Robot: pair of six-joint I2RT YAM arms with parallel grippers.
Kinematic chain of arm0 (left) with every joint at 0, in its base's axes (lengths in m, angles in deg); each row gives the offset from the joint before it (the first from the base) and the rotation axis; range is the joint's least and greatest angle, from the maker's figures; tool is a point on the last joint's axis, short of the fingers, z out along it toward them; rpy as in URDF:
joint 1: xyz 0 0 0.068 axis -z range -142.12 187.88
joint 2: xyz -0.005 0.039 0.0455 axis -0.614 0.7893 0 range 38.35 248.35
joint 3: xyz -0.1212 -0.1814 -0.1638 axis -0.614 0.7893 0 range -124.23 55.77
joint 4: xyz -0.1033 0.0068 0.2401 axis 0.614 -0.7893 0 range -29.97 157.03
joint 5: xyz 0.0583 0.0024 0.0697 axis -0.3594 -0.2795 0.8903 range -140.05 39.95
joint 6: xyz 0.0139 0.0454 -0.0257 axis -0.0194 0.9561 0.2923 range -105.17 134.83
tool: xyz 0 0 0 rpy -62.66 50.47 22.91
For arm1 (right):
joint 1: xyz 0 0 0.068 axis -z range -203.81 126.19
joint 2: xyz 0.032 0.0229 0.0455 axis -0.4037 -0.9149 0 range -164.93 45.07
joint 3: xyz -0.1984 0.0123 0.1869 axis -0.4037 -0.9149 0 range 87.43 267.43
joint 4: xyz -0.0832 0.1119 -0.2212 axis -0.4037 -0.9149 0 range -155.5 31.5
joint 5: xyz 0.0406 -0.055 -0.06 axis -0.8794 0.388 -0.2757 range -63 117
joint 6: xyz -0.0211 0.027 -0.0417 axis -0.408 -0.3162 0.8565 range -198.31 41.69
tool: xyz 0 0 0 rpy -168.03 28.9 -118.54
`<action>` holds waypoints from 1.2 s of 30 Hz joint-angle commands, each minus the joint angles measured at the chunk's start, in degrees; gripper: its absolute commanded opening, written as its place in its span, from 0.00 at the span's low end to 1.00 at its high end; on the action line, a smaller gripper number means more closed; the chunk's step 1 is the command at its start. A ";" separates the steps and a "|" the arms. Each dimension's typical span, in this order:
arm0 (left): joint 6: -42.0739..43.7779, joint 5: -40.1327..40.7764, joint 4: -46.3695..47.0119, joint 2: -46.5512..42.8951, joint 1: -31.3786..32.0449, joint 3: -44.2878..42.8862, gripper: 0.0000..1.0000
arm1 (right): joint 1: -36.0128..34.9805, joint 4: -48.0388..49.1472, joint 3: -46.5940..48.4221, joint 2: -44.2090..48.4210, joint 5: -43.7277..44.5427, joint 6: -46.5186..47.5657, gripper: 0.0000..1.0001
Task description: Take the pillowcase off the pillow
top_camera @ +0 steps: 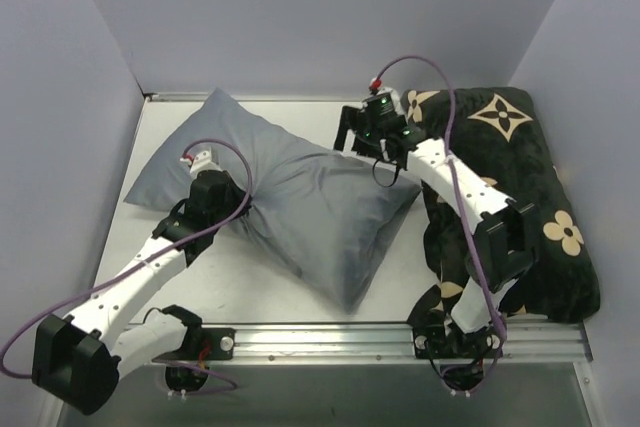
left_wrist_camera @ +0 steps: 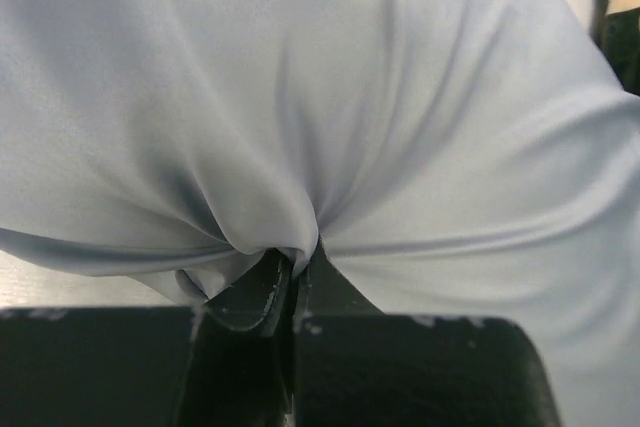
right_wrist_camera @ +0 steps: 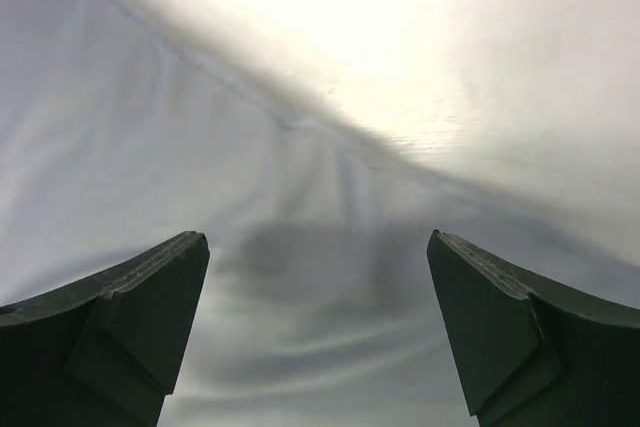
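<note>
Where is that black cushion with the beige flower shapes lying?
In the overhead view, the black flower-patterned cushion lies along the right side of the table, beneath the right arm, just right of the blue-grey fabric pillowcase.

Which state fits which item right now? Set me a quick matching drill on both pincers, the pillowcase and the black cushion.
Column A
1. left pincer
2. right pincer
3. pillowcase
4. black cushion

Column B
a. beige flower motifs, at the far right
b. open, fingers spread over the fabric
c. shut on a pinched fold of fabric
d. blue-grey and wrinkled, between the two arms

Pairs: 1-c, 2-b, 3-d, 4-a
</note>
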 commanded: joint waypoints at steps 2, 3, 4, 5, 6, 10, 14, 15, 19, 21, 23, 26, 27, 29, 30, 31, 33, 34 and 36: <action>-0.29 -1.41 1.59 4.09 -0.99 -2.38 0.00 | 3.54 -2.60 -3.87 11.97 0.36 1.52 0.99; -0.38 -1.67 2.12 4.71 -0.99 -2.38 0.00 | 3.89 -2.69 -5.28 15.55 0.80 1.43 1.00; -0.47 -2.02 2.56 5.84 -0.99 -2.47 0.00 | 4.07 -3.04 -6.68 17.33 0.89 1.34 1.00; -0.56 -2.20 2.92 6.03 -0.99 -2.64 0.00 | 4.07 -3.13 -10.35 19.26 1.07 0.82 1.00; -0.73 -2.29 3.27 6.29 -0.99 -2.56 0.00 | 4.25 -3.22 -12.21 23.11 1.07 0.21 1.00; -0.47 -2.99 3.71 5.86 -0.73 -2.38 0.00 | 4.25 -0.06 -26.00 33.23 -4.54 -2.61 1.00; 1.46 -3.08 1.35 4.10 -0.46 -2.82 0.01 | 3.81 8.89 -41.21 42.90 -12.54 -4.46 1.00; 2.77 -2.99 0.47 3.75 -0.38 -3.08 0.05 | 3.55 11.96 -45.41 45.53 -13.34 -4.81 1.00; 6.02 -2.99 -3.57 0.94 0.06 -4.31 0.16 | 1.44 17.59 -51.59 48.02 -14.75 -7.26 1.00; 7.08 -3.17 -4.72 0.06 0.41 -4.84 0.22 | 0.65 19.54 -52.66 47.15 -14.84 -7.80 1.00; 8.05 -3.17 -7.00 -1.08 0.68 -5.63 0.34 | -0.75 21.21 -52.66 45.83 -13.97 -8.76 1.00; 9.37 -3.25 -9.90 -2.58 0.94 -7.74 0.53 | -1.73 22.97 -52.40 43.45 -12.91 -10.25 0.95; 9.81 -3.25 -10.52 -3.10 1.12 -8.18 0.56 | -1.90 23.67 -52.49 42.93 -12.47 -10.69 0.86; 11.12 -3.69 -12.62 -3.99 1.73 -10.37 0.62 | -1.99 23.59 -52.40 43.10 -11.50 -11.22 0.77; 11.74 -4.13 -13.25 -3.99 2.08 -11.34 0.64 | -1.99 23.15 -52.40 43.45 -10.98 -11.31 0.65; 12.53 -4.74 -13.69 -3.73 3.39 -13.09 0.66 | -2.08 22.89 -52.31 43.62 -10.54 -11.23 0.60; 14.46 -5.80 -15.36 -2.24 5.50 -15.20 0.69 | -2.08 21.75 -51.96 43.97 -9.83 -10.88 0.39; 14.91 -5.28 -16.23 -1.71 9.17 -17.13 0.70 | -2.08 21.22 -51.70 44.06 -9.66 -10.88 0.32; 15.61 -1.95 -16.68 0.04 13.23 -18.63 0.72 | -2.08 19.56 -50.82 44.85 -9.48 -10.96 0.18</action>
